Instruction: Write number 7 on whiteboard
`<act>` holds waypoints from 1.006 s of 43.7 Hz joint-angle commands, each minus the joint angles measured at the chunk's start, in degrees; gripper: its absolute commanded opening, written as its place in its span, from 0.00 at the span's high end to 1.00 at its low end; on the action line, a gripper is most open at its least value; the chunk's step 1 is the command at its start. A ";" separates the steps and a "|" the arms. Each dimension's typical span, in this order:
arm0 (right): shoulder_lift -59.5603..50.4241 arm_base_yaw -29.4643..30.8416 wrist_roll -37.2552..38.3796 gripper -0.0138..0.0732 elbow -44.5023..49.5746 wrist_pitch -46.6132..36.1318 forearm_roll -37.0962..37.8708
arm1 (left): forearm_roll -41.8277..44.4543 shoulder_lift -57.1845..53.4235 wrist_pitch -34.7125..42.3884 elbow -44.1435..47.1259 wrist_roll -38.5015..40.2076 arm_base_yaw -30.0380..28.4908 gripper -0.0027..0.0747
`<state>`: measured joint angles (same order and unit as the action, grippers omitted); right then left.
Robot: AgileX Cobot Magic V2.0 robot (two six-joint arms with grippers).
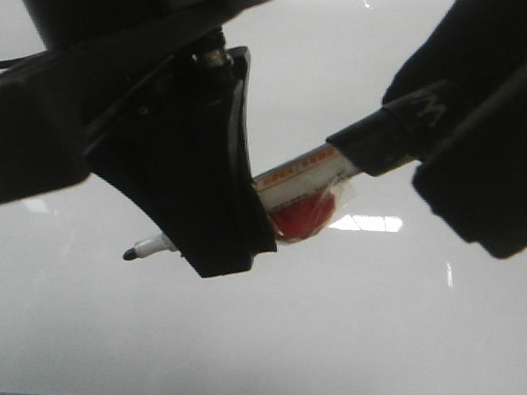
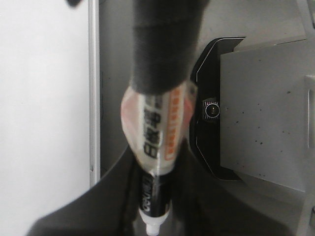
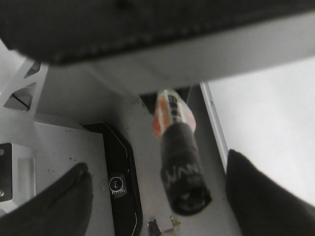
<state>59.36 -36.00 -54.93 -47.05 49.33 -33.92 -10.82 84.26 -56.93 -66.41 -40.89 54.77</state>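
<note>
- Left claw point(image 1: 197, 247) clamped on the marker point(image 1: 305, 187), bare tip point(image 1: 131, 254) sticking out at 9 o'clock, above the whiteboard point(image 1: 253, 341).
- Right claw point(image 1: 465, 166): fingers spread, straddling the marker's black back end point(image 3: 183, 169); no firm pinch visible.
- No number 7 visible on the whiteboard yet.
- Risk: if the right claw bumps or pulls that end, the marker twists in the left grip and the stroke skews.
- Risk: loose wrapper point(image 2: 135, 130) under the fingers could let the marker slip on contact.

Bulky black left end effector point(image 1: 179, 178), seemingly matte, thin black cable point(image 1: 6, 64)
</note>
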 commanded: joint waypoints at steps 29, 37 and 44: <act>3.52 -0.61 -1.47 0.67 -1.92 -4.12 -5.62 | -1.03 -1.92 3.41 -1.83 -1.20 0.41 0.99; 3.51 -0.61 -1.47 0.90 -1.92 -3.70 -5.62 | -1.03 -2.17 4.09 -1.95 -0.53 0.20 0.70; 3.25 -0.34 -1.06 0.92 -1.92 -3.54 -5.50 | -0.05 -5.11 3.82 -2.17 3.86 -1.37 0.47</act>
<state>63.50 -36.60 -55.80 -47.17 46.28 -37.27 -10.27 83.47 -56.01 -66.41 -39.97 54.27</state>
